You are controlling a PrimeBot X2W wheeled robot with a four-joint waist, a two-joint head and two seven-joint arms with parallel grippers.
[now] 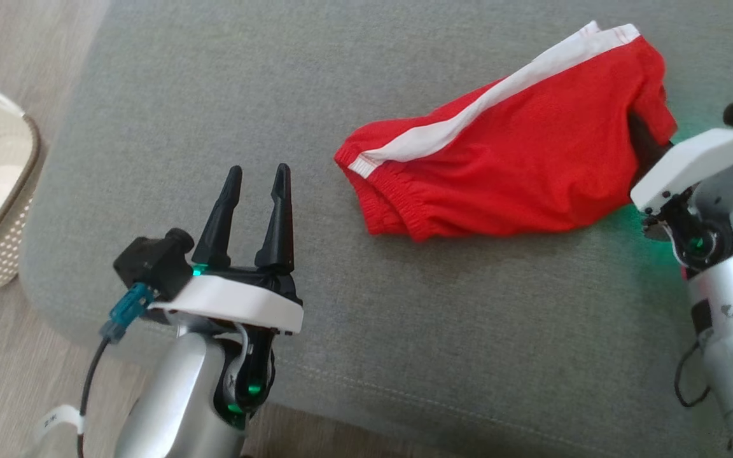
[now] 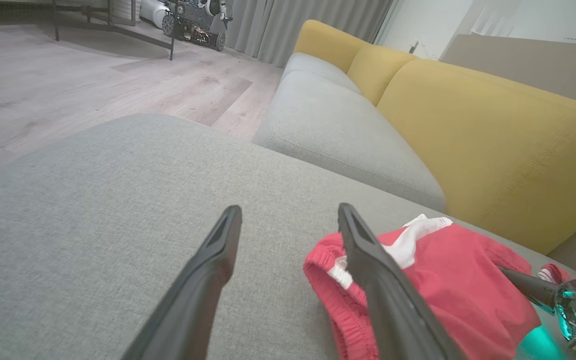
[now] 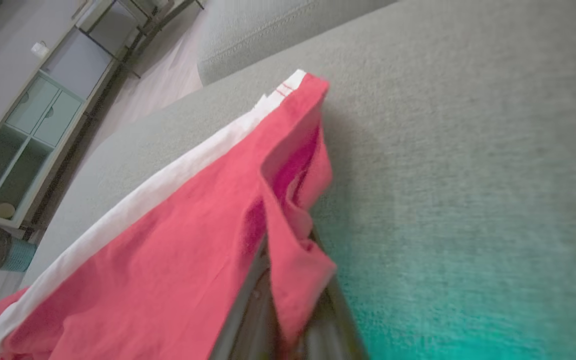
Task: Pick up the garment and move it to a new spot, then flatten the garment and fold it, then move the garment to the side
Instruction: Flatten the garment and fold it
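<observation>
**Inspector:** State of the end effectors?

**Assessor:** The right gripper (image 1: pixel 649 149) is clamped on a fold of hem at the right edge of the red shorts (image 1: pixel 500 172). The left gripper (image 1: pixel 258 172) is spread wide and holds nothing. It is poised above the grey cushion (image 1: pixel 404 356), well apart from the shorts' elastic waistband.

**Inspector:** Location of the garment?

**Assessor:** It lies crumpled on the cushion, white stripe (image 1: pixel 443 132) uppermost, right of centre in the head view.

**Inspector:** Risks from here?

**Assessor:** The pinch appears to take only a thin flap of cloth, so in my judgement a quick lift may let it slip free. Carried by one corner, the shorts would hang bunched and land more rumpled, which makes flattening harder. Dragging instead of lifting may catch the cloth on the cushion's weave.

**Inspector:** Legible markings?

**Assessor:** None on the shorts. A white tag (image 1: pixel 58 420) on the left arm's cable bears marks too small to read.
</observation>
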